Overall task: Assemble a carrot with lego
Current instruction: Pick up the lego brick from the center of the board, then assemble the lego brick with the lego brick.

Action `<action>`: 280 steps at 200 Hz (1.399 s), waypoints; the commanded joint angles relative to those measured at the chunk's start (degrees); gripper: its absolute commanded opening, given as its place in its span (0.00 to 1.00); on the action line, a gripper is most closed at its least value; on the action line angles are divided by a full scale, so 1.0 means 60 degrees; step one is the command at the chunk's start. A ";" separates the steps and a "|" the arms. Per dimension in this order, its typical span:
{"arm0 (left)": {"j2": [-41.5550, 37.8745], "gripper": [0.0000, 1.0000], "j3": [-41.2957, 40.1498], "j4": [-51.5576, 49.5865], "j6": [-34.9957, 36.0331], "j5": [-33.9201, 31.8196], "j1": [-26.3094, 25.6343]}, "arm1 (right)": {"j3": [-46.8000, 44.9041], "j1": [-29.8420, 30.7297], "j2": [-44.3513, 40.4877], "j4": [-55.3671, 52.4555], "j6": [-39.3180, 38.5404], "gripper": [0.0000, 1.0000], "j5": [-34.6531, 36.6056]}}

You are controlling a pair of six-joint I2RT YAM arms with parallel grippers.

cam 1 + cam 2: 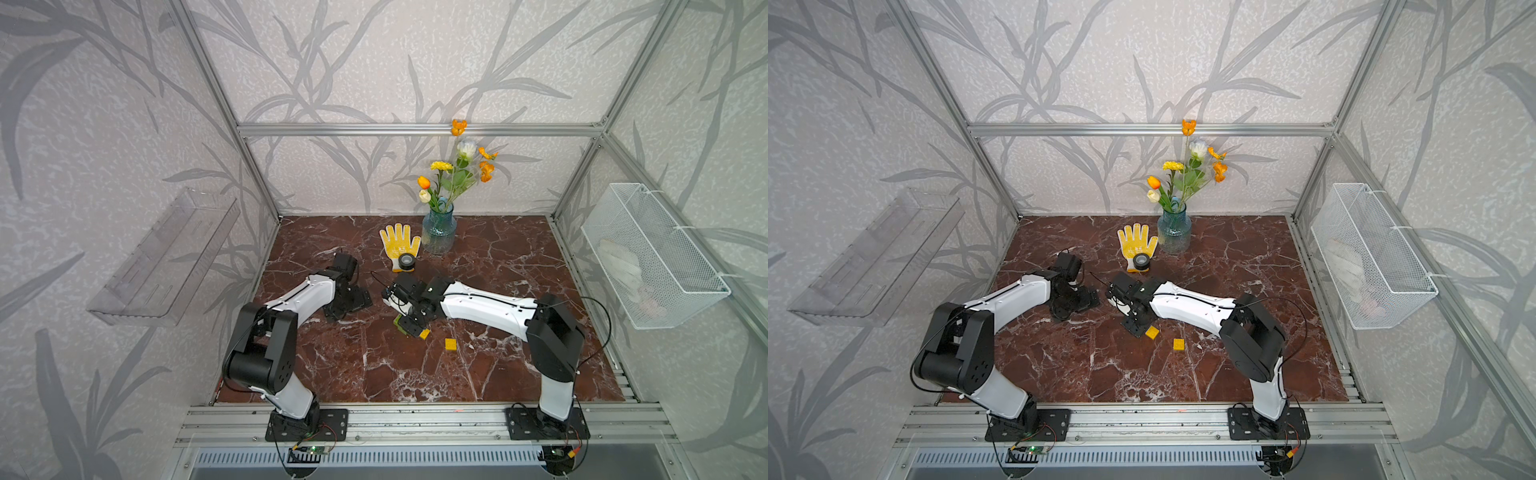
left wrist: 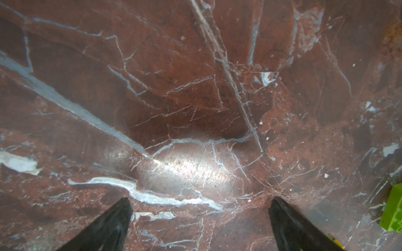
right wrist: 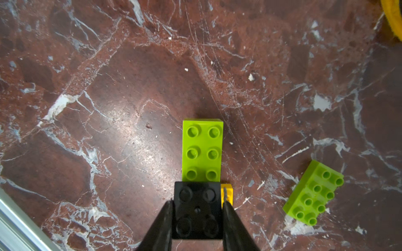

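Right gripper (image 3: 197, 203) pinches black square brick (image 3: 196, 219)
Aligned at the end of the long lime-green brick (image 3: 202, 150), likely for joining; left gripper (image 2: 200, 199) spread, empty

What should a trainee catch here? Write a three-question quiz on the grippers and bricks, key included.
1. True or false: the left gripper holds a brick.
2. Which brick is the right gripper shut on? A) a lime-green one B) a black square one C) a yellow-orange one
3. In the right wrist view, how many studs show on the long lime-green brick just beyond the held brick?
Key: 1 false, its jaws stand open over the bare marble tabletop. 2 B, the black square brick. 3 six.
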 commanded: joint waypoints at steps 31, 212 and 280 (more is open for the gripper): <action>0.0033 1.00 0.0280 -0.0091 0.0190 -0.0010 -0.0036 | 0.0092 -0.0096 -0.0106 0.0446 -0.0017 0.38 0.0347; 0.0056 1.00 0.0207 -0.0081 0.0198 -0.0087 -0.0036 | -0.0849 -0.0235 -0.0297 0.2427 0.0219 0.37 0.0088; 0.0025 0.99 0.0179 -0.0091 0.0191 -0.0088 -0.0034 | -0.0880 -0.0243 -0.0200 0.2492 0.0453 0.36 -0.0122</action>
